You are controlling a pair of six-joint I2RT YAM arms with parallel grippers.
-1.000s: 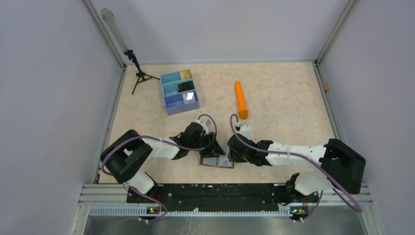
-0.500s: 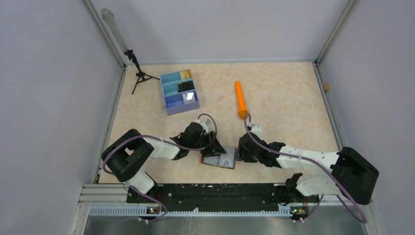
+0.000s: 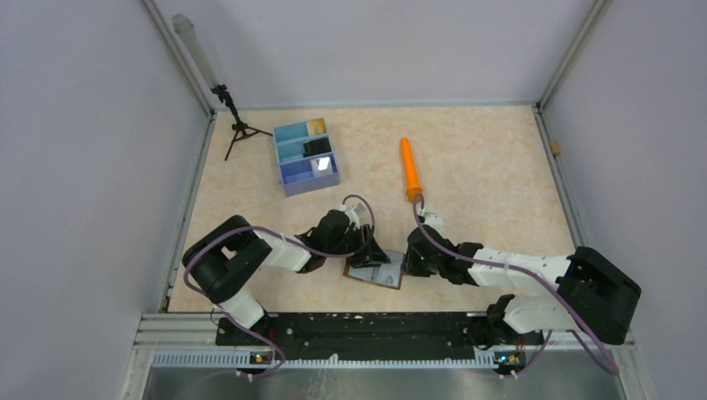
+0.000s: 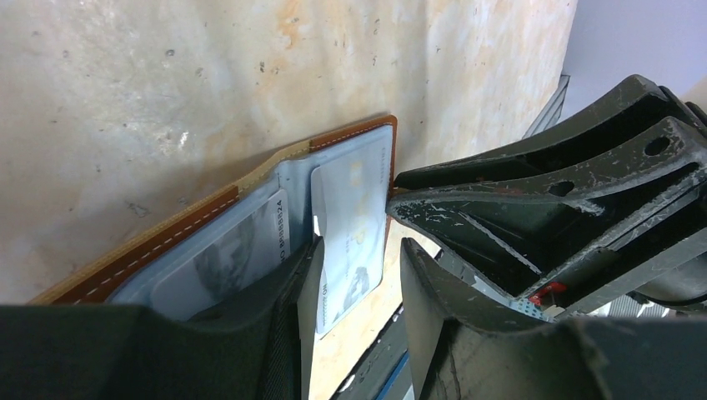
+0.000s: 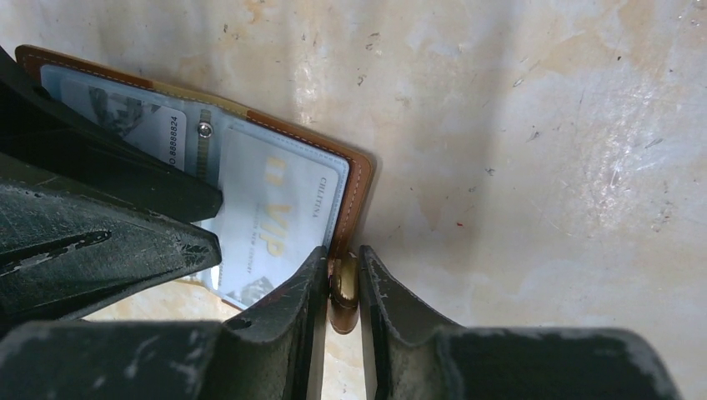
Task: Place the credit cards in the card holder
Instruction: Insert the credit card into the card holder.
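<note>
The card holder (image 3: 373, 274) lies open on the table, brown leather with a pale grey-blue lining (image 4: 250, 225). A silvery grey-blue credit card (image 5: 271, 221) marked VIP sits in its right pocket and pokes out past the near edge. Another card (image 4: 225, 254) shows in the left pocket. My right gripper (image 5: 343, 254) is shut on the holder's snap tab (image 5: 343, 292) at its right edge. My left gripper (image 4: 354, 283) stands open over the holder, one finger (image 4: 288, 321) resting on the lining and the poking card's corner in the gap.
A blue three-compartment tray (image 3: 288, 171) stands at the back left with a tan-gold card (image 3: 316, 127), a black card (image 3: 318, 147) and a white card (image 3: 320, 165) in it. An orange tube (image 3: 409, 169) lies behind the right gripper. A small black tripod (image 3: 234, 125) stands at the far left.
My right gripper drew back to the right off the card holder, then closed on the snap tab at its right edge. The left gripper stayed open on the holder, barely shifting.
</note>
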